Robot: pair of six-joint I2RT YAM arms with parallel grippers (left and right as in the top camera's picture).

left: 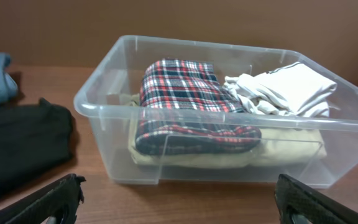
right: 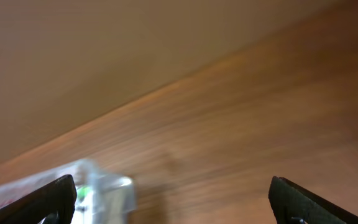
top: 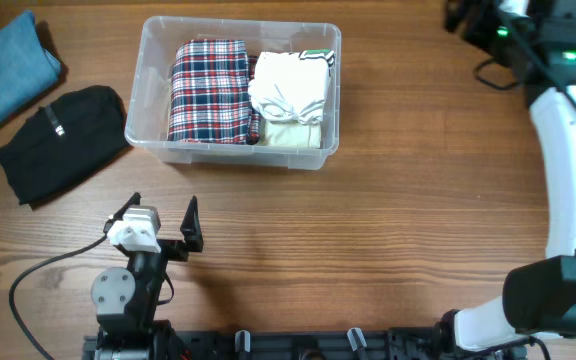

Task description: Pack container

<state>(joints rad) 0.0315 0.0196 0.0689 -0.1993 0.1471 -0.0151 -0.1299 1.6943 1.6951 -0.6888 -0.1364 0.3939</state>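
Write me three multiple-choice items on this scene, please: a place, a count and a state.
1. Where does the black garment lie?
A) in the container
B) on the table, left of the container
C) on the plaid garment
2. How many garments lie outside the container?
A) none
B) four
C) two
3. How does the left gripper stand?
A) open and empty
B) shut on a garment
C) shut on the container's rim
Answers:
1 B: it lies on bare wood beside the container.
2 C: the black one and the blue garment.
3 A: it stands spread wide, nothing held.
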